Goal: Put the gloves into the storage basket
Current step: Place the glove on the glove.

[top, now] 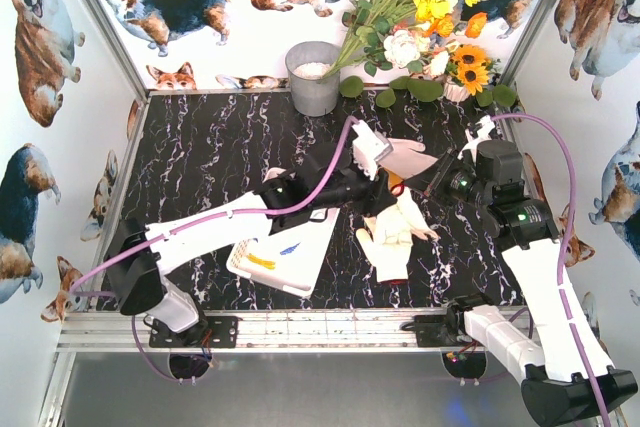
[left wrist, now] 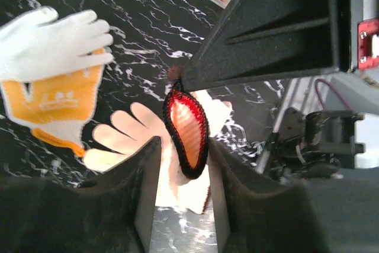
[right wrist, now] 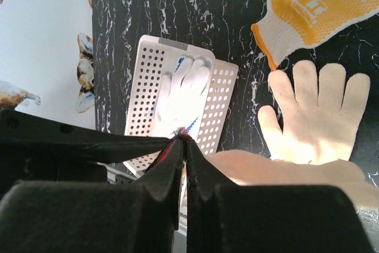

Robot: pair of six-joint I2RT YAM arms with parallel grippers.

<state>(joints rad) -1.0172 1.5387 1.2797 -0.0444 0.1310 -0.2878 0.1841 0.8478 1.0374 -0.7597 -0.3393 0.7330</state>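
The right arm's fingers (right wrist: 182,146) are clenched, their tips pinching the rim of the red-cuffed glove (left wrist: 188,127), which hangs from them above the desk (top: 220,157). The left arm's fingers (left wrist: 155,159) stand apart on either side of that same cuff, just under the right fingertips. The cuff mouth gapes between them; a strip of light shows between the cuff and one finger, and the cuff is at or almost at the other, so they are not clamped on it.

Below both pairs of fingers, three more gloves lie flat on the desk: an orange-palmed glove (left wrist: 53,90), a white glove lying over it and, just beside them, a cream glove (left wrist: 127,131), its fingertips close to the left arm's fingers. The storage basket (right wrist: 142,99) sits on the desk beyond the right fingertips, well apart from those three gloves, on the left arm's side. Inside it lies a white glove (right wrist: 180,93).
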